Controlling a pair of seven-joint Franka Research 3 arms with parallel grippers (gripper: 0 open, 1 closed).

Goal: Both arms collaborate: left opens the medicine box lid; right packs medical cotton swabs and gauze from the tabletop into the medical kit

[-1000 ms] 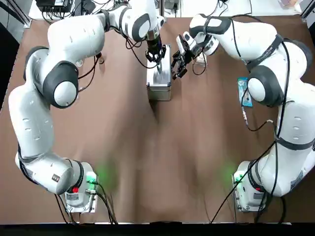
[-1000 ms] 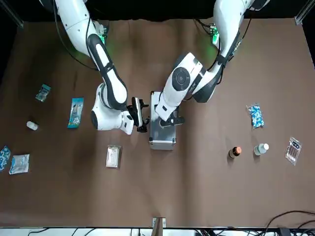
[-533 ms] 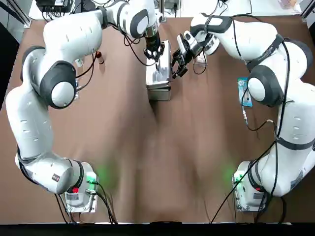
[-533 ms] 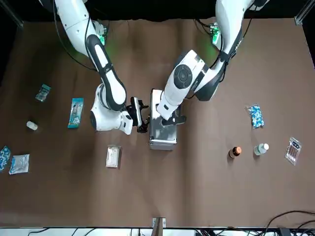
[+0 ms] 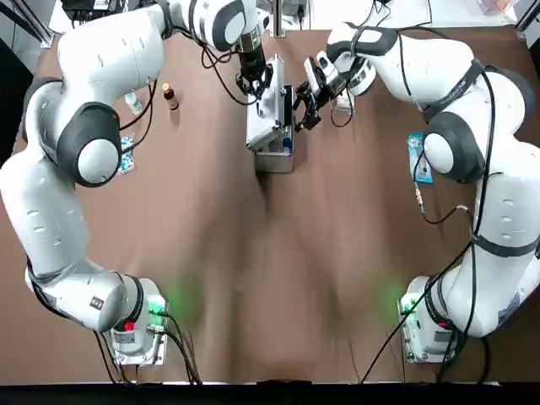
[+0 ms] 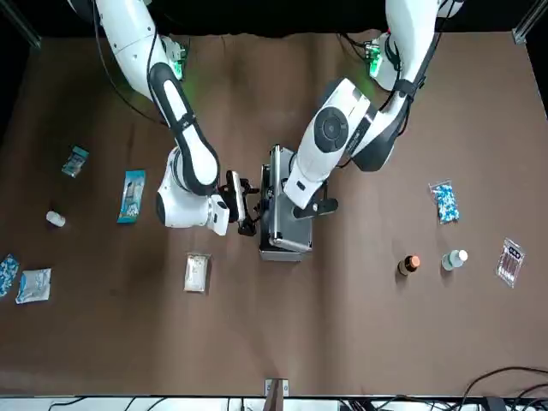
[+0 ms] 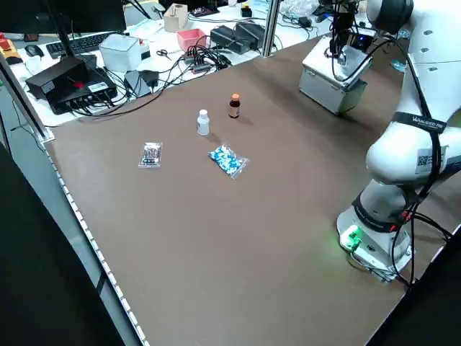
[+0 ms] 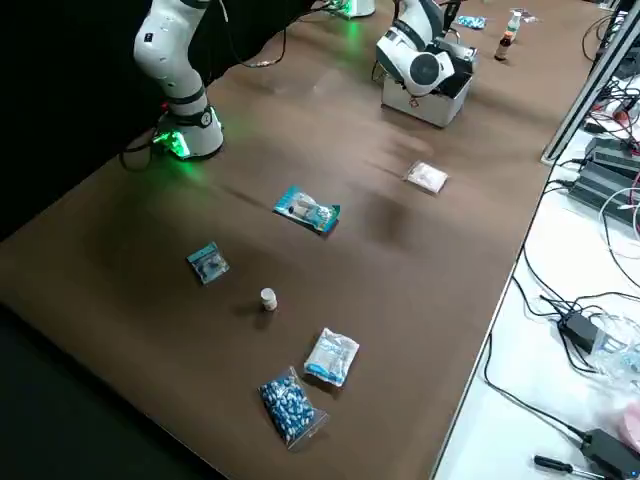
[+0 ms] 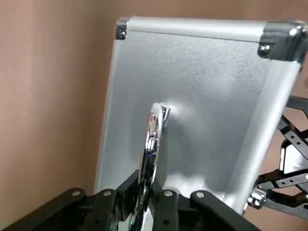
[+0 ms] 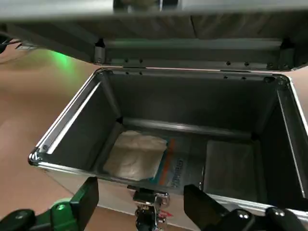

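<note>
The medical kit (image 5: 272, 150) stands at the far middle of the table with its medicine box lid (image 9: 192, 96) swung partway up. My left gripper (image 5: 253, 83) is shut on the lid's slim metal handle (image 9: 153, 139). My right gripper (image 6: 244, 205) hovers open just beside the case's open side, holding nothing. In the right wrist view the case interior (image 10: 231, 120) lies open, with a pale packet (image 10: 137, 159) on its floor. The blue medical cotton swabs (image 6: 131, 196) and the cream gauze (image 6: 197, 272) lie on the tabletop on the right arm's side.
Near the swabs lie a small white bottle (image 6: 56, 219), a small teal packet (image 6: 75, 160) and two packets (image 6: 34, 285) at the table's edge. On the left arm's side are a blue pill bag (image 6: 443, 203), a brown bottle (image 6: 411, 265), a white bottle (image 6: 454, 259) and a clear packet (image 6: 510, 261).
The left gripper has pulled the lid a little further up, moving toward its own side. The right gripper has barely moved beside the case.
</note>
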